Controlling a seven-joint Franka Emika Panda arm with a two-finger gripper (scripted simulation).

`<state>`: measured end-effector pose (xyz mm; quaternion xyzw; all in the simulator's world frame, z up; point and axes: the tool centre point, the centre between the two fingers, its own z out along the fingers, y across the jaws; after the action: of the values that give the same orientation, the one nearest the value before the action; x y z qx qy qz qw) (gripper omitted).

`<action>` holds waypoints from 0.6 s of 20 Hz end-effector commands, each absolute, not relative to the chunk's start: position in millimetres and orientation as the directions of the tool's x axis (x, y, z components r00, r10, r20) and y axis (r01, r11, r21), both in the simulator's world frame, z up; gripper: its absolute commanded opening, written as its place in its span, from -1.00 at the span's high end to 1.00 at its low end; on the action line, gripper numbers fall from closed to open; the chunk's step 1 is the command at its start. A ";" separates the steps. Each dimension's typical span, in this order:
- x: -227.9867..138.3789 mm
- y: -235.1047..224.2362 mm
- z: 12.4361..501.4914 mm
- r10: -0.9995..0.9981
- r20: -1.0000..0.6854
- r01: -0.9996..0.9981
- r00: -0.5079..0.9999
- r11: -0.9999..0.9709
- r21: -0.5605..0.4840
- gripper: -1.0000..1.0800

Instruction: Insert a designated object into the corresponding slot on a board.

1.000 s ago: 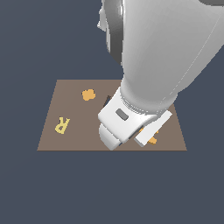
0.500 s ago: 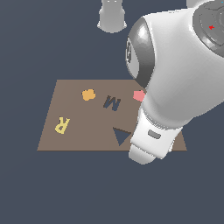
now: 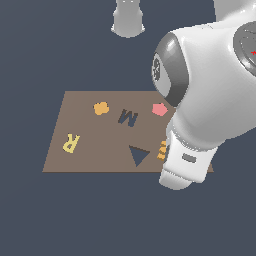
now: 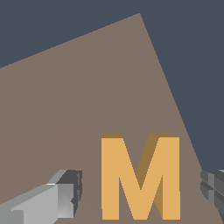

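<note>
The arm's big white wrist (image 3: 187,162) fills the near right of the exterior view and covers part of the right side of the brown board (image 3: 90,150), which lies flat on the dark tabletop (image 3: 75,215). In the wrist view the two grey fingers (image 4: 57,199) stand spread apart on either side of the orange M block (image 4: 141,177), with a clear gap on each side, grasping nothing; the block lies flat on the board near its edge. In the exterior view only a sliver of that block (image 3: 162,150) shows beside the wrist, just right of the dark triangular recess (image 3: 138,155). The yellow R (image 3: 71,142) lies at the left. Farther back sit the M-shaped slot (image 3: 128,117), an orange blob (image 3: 101,108) and a pink piece (image 3: 159,109).
</note>
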<state>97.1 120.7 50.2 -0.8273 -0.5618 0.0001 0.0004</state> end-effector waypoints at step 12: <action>96.8 120.7 29.9 0.931 0.000 0.931 0.364 -0.364 0.000 -0.92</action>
<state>96.4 120.8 31.4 -0.8260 -0.5637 0.0006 0.0003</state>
